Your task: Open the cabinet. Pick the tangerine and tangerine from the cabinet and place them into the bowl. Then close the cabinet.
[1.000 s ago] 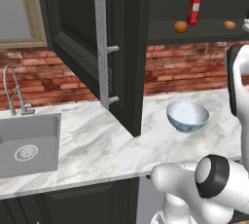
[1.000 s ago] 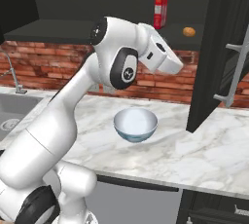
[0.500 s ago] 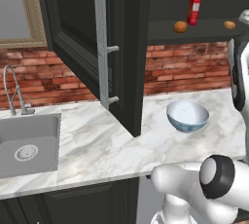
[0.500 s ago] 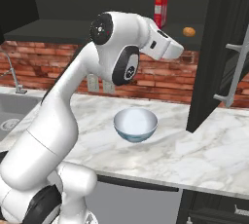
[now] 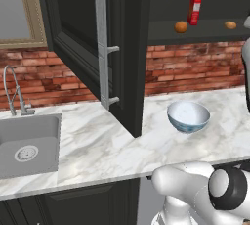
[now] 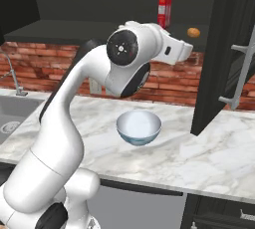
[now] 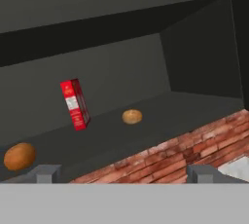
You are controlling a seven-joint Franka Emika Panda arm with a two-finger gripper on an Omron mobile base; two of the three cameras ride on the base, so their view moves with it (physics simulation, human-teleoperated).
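Cabinet (image 5: 122, 48) stands open, both doors swung out over the worktop (image 5: 97, 146); left door's silver bar handle (image 5: 102, 43) faces the left base camera, right door (image 6: 224, 49) frames the right edge of the right base view. Bottom shelf (image 7: 146, 121) exposed. On it: first tangerine (image 5: 181, 27) near the shelf's front edge, just left of a tall red carton (image 5: 195, 7); second tangerine (image 5: 230, 24) farther along toward the shelf's right end, well apart from the first. In the hand view the carton (image 7: 74, 104) stands between the two fruits, one tangerine (image 7: 19, 156) at the lower left near the front edge, the other (image 7: 132, 116) mid-shelf, closer to the back.

Bowl (image 6: 139, 127) sits upright on the marble worktop below the shelf, white inside showing, nothing in it. Sink (image 5: 27, 146) and tap (image 5: 12, 89) at the worktop's left end.

Gripper (image 7: 124, 174) raised to shelf level, pointing into the cabinet, short of the shelf's front edge. Fingertips (image 7: 46, 173) set wide apart, nothing between them
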